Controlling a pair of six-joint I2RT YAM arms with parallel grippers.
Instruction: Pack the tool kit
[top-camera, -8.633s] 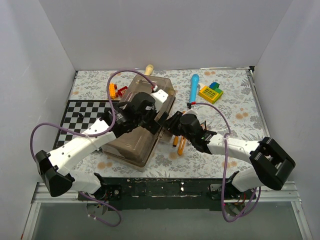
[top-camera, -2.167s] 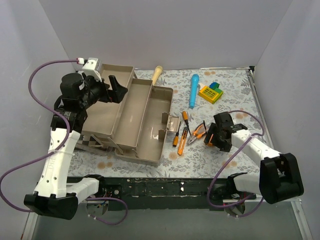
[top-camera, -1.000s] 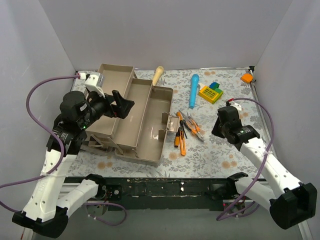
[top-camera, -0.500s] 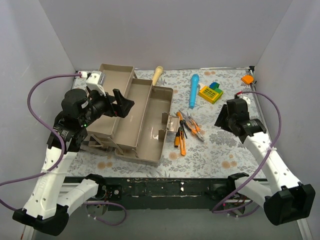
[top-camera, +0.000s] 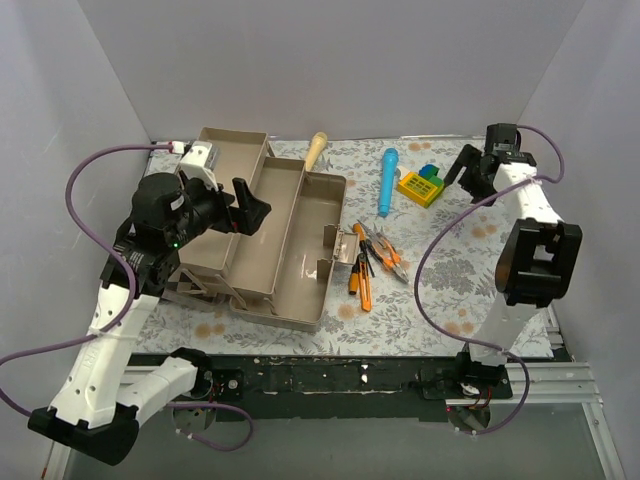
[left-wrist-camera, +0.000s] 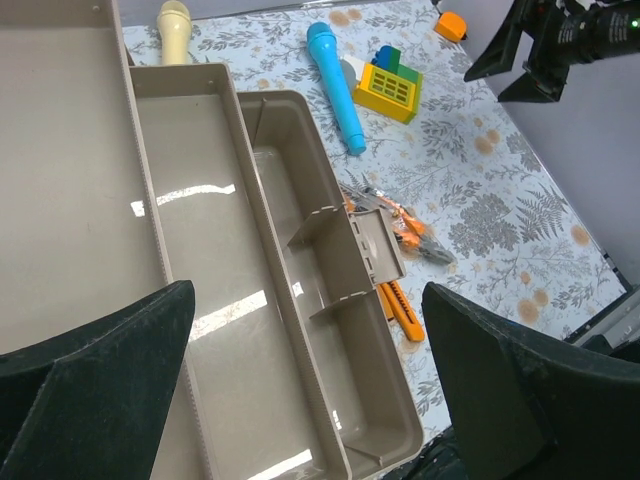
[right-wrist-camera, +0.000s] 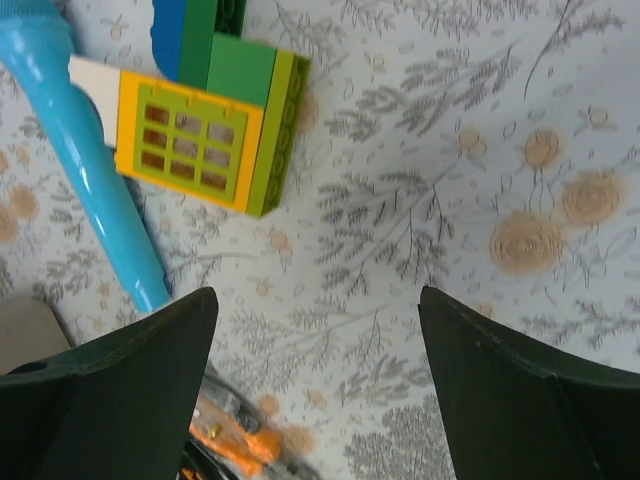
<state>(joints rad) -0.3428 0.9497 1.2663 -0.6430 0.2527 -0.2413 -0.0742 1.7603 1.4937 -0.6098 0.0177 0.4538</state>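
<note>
Your toolbox (top-camera: 290, 262) lies open on the left half of the table (top-camera: 380, 320), with its tan trays folded out toward the far left corner. Your left gripper (top-camera: 250, 203) hangs above those trays, jaws spread wide and nothing between them.

The screwdrivers (top-camera: 358, 283) and pliers (top-camera: 385, 255) are not in the box. They lie in a loose bunch on the table just beside the toolbox's right wall, near the middle of the table, and some of them touch or overlap one another.

Your right gripper (top-camera: 468, 172) is up by the far right corner, well apart from those tools. Its jaws also stand wide and hold nothing. Just to its left sits the yellow block (top-camera: 421, 187). The blue tool (top-camera: 387, 182) lies beside the block, running from the far edge toward the pliers. A wooden handle (top-camera: 317, 150) rests at the far edge, just behind the toolbox.
</note>
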